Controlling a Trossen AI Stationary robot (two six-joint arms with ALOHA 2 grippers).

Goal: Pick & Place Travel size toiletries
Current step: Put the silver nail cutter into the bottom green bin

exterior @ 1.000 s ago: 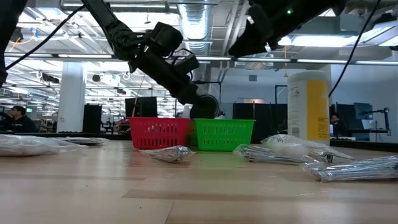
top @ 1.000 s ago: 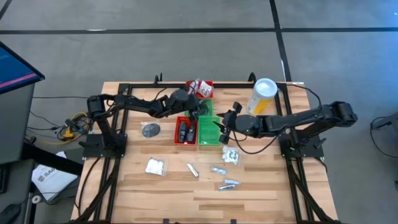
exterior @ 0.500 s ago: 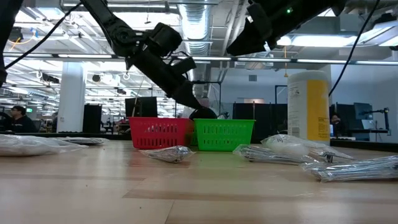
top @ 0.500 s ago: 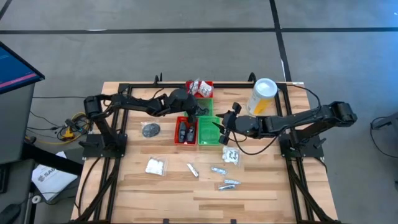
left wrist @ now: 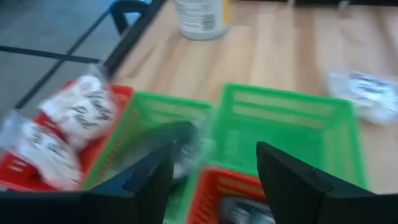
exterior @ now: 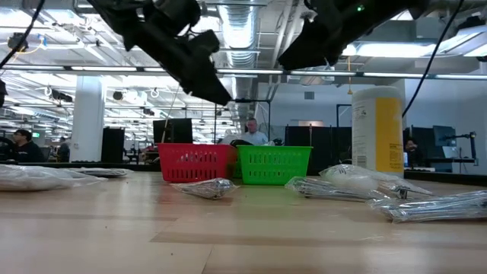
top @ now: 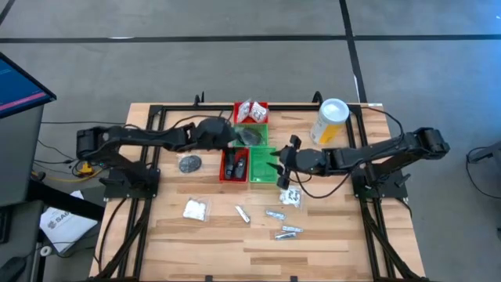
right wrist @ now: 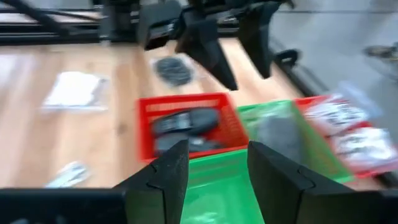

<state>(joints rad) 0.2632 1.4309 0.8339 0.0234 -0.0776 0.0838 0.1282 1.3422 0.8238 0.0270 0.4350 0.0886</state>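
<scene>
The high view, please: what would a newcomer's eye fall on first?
Probably the red and green trays clustered mid-table, with the left gripper and right gripper both open close beside them. Next, the tall yellow canister near the far edge, and silvery tubes scattered on the near side.

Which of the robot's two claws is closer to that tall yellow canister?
Right. The right gripper hovers just left of the yellow canister, by the green trays; the left gripper is farther left, over the trays.

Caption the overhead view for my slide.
Left gripper and right gripper hover, open, over red and green trays; silvery tubes wait.
</scene>
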